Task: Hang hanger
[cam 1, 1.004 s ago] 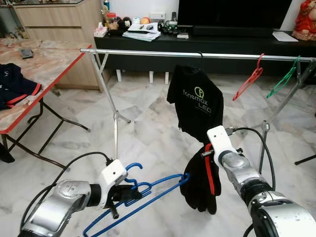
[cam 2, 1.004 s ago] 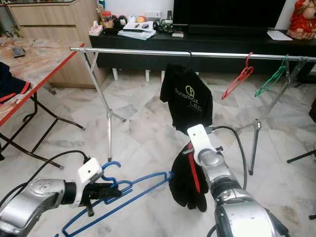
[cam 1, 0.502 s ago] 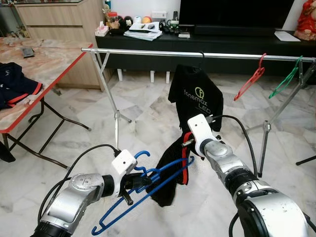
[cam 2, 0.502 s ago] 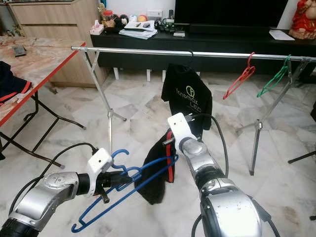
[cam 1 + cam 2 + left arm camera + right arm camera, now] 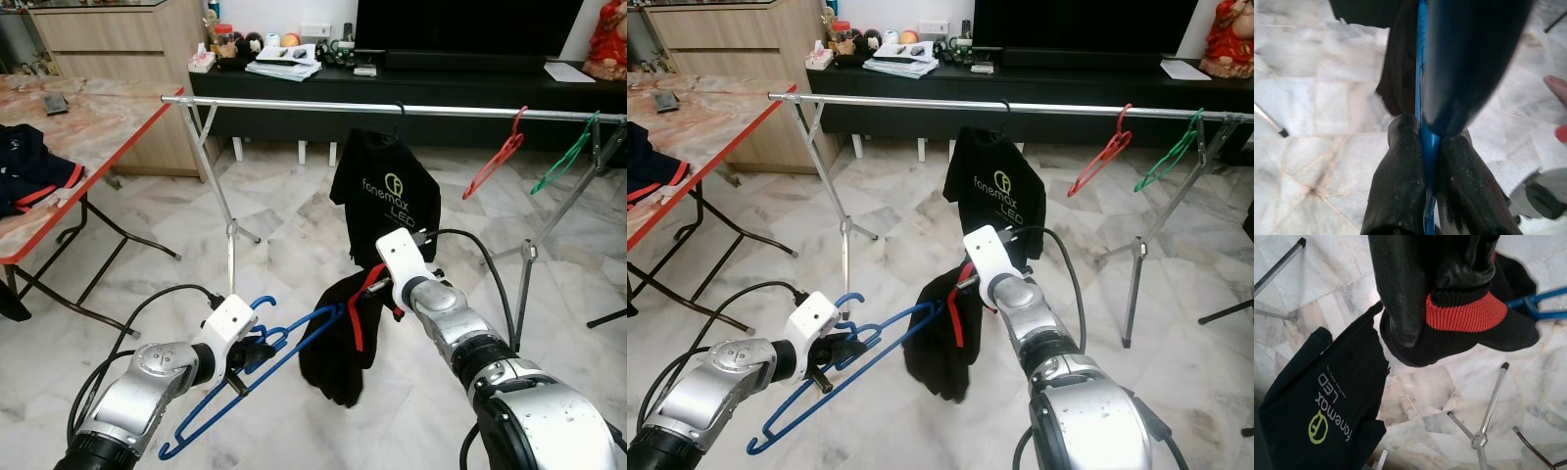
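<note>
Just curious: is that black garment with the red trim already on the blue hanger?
Not yet. The black garment dangles bunched from the right claw; the blue hanger, pinched in the left claw, only pokes one end into it.

A red-edged marble-topped bench (image 5: pixel 93 122) fills the upper left, with a dark garment (image 5: pixel 29 166) and a phone (image 5: pixel 52 104) lying on it. Behind it stands a wooden cabinet (image 5: pixel 118 39). Along the top runs a low black TV stand (image 5: pixel 460 83) carrying papers (image 5: pixel 282 65) and small items. The floor (image 5: pixel 284 245) is pale marble tile.
</note>
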Tool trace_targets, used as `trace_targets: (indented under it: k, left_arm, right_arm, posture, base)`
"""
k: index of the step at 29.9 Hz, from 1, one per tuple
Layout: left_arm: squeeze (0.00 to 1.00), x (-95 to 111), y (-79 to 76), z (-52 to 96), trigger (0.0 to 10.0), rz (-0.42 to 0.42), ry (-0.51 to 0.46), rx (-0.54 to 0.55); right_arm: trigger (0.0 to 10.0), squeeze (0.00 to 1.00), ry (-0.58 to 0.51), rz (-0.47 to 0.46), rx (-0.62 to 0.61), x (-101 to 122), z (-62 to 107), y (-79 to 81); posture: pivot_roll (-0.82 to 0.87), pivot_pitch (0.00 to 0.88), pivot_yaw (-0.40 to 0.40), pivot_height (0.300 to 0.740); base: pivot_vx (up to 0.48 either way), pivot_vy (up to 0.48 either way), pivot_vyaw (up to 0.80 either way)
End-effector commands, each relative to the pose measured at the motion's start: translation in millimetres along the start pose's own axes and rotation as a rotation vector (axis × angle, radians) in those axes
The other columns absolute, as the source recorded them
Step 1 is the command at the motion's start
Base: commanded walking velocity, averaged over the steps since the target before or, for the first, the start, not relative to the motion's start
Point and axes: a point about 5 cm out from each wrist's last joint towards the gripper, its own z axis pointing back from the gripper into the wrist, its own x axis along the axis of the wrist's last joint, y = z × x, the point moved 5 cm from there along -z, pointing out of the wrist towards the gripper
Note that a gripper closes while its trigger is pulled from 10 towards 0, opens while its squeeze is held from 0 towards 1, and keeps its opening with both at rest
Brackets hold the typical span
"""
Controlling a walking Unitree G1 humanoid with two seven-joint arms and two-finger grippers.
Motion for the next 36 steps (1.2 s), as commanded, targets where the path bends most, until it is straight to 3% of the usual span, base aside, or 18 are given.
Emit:
trace_targets:
  k: [1,6,13,19,24,26,36]
  left_arm:
    - [0.0,9,13.0,2.4,10.0,-0.017,-0.025,0.058]
    - [0.0,16,-8.9,4.0,10.0,-0.002,-0.067,-0.082]
    - [0.0,13,-41.8,17.8,10.0,-0.012,-0.037,-0.311]
    - [0.0,15,-47.9,21.7,10.0,-0.016,-0.034,-0.358]
    - [0.0,31,-44.5,18.8,10.0,-0.011,-0.083,-0.327]
    - [0.0,40,-44.0,16.6,10.0,-0.004,-0.114,-0.318]
    - [0.0,41,-39.7,8.2,10.0,-0.017,-0.109,-0.255]
  right_arm:
    - [10.0,0.0,-0.023,0.023,-0.001,5,0.4,-1.9]
    - [10.0,0.0,-0.008,0.023,-0.009,-1,0.7,-2.6]
    - [10.0,0.0,0.037,0.012,-0.038,-14,2.1,-8.3]
    - [10.0,0.0,0.043,0.003,-0.049,-16,2.2,-9.3]
    - [10.0,0.0,0.042,-0.013,-0.056,-14,1.7,-8.2]
    - [10.0,0.0,0.023,-0.018,-0.04,-6,0.2,-3.0]
    - [10.0,0.0,-0.03,-0.015,-0.004,14,-2.1,6.9]
  posture:
    - [0.07,0.046,0.013,0.74]
    - [0.07,0.05,0.012,0.74]
    - [0.08,0.06,0.009,0.74]
    - [0.08,0.064,0.009,0.74]
    - [0.09,0.065,0.009,0.74]
    - [0.09,0.066,0.011,0.74]
    - [0.09,0.068,0.011,0.74]
  base:
    - [0.0,0.0,0.0]
    - [0.0,0.0,0.0]
    - [0.0,0.0,0.0]
    - [0.0,0.0,0.0]
    - [0.0,0.0,0.0]
    - [0.0,0.0,0.0]
    - [0.0,0.0,0.0]
